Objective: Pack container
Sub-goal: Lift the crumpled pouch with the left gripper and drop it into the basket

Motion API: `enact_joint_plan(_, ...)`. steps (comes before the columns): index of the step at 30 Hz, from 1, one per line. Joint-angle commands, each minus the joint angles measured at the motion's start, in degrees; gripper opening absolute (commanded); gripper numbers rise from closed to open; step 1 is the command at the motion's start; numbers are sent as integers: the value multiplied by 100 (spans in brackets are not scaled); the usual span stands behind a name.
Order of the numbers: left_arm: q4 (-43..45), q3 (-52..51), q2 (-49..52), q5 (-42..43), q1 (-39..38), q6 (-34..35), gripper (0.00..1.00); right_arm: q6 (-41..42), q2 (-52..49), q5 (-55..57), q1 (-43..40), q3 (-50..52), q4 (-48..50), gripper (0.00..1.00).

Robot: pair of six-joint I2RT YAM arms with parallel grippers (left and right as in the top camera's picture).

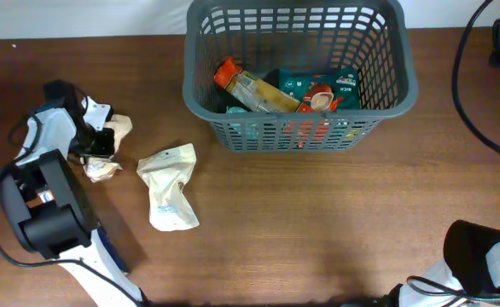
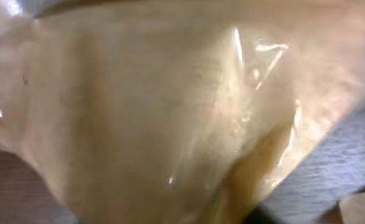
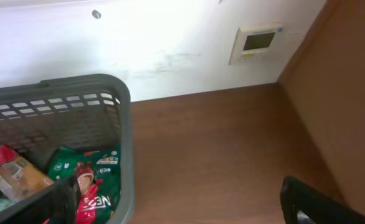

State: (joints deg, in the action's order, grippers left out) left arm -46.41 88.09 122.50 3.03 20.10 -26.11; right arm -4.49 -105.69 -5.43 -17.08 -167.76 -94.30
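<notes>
Looking down from above, the big grey container [image 1: 267, 135] sits at the far side of the brown table [image 1: 335, 222], near the middle. It has packets inside: an orange and tan packet [image 1: 252, 89] lies on the left and a green packet [image 1: 305, 83] lies on the right. The left arm is at the left side of the table. The left gripper [image 1: 96, 143] is right on a crumpled tan packet [image 1: 103, 170], touching it. Its fingers are closing on the packet. A cream pouch [image 1: 169, 186] lies flat on the table just beside that packet, between the left arm and the container. The right arm shows only at the near right corner and the far right edge, well apart from the container. The left wrist camera is very close and blurry. The crumpled tan packet [image 2: 157, 112] fills almost all of it, with a bit of table [image 2: 332, 168] at the lower right. No fingers show here. The right wrist camera sees the container [image 3: 64, 112] at the left with the green packet [image 3: 101, 171] inside. The right gripper [image 3: 176, 199] is over bare table, its dark fingers [image 3: 64, 199] spread wide apart and holding nothing. A small white box [image 3: 256, 42] hangs on the wall behind.
</notes>
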Motion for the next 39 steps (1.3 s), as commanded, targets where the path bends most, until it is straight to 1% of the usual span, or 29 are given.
enact_joint_plan(1,50,7,297,111,-7,-76,2,55,120,-68,-17,-2,15,99)
enact_joint_plan(4,96,85,262,90,-7,79,2,52,125,-188,-20,-2,24,99)
enact_joint_plan(7,-87,551,146,-83,-7,616,2,52,125,-188,-17,-2,24,99)
enact_joint_plan(10,-415,1515,-66,-66,-11,1145,2,52,125,-188,-20,-2,42,99)
enact_joint_plan(13,-525,2944,-295,306,-42,1528,1,52,125,-192,-17,-2,63,99)
enact_joint_plan(15,-334,3869,-343,752,-85,1904,2,52,125,-214,-17,-2,57,99)
enact_joint_plan(16,-122,4363,-343,1147,-127,2149,2,52,125,-256,-17,-2,57,99)
enact_joint_plan(18,492,4935,-343,2065,-240,2555,1,52,125,-372,-17,-2,61,99)
enact_joint_plan(20,1325,5230,-343,3080,-450,3145,2,52,125,-420,-17,-2,61,99)
enact_joint_plan(22,2177,5263,-343,3864,-785,3777,2,52,125,-455,-17,-2,61,99)
enact_joint_plan(24,2702,5263,-323,4358,-1272,4022,2,52,125,-461,-17,-2,61,99)
enact_joint_plan(26,2743,5263,-302,4417,-1814,3888,2,52,125,-481,-17,-2,61,99)
enact_joint_plan(28,2564,5263,-234,4415,-2439,3497,1,52,125,-494,-17,-2,59,99)
enact_joint_plan(30,2236,5261,-125,4415,-3003,3058,2,52,125,-494,-17,-2,52,99)
enact_joint_plan(32,1685,5261,33,4291,-3552,2470,1,52,125,-494,-20,-2,37,99)
enact_joint_plan(33,1375,5257,118,4089,-3770,2199,2,52,125,-494,-20,-2,24,99)
enact_joint_plan(36,481,5246,483,3112,-4332,1478,2,52,125,-496,-17,-2,15,99)
enact_joint_plan(37,260,5241,660,2743,-4474,1340,2,52,125,-496,-20,-2,15,99)
enact_joint_plan(39,11,5241,968,2439,-4612,1248,2,52,125,-496,-20,-2,17,99)
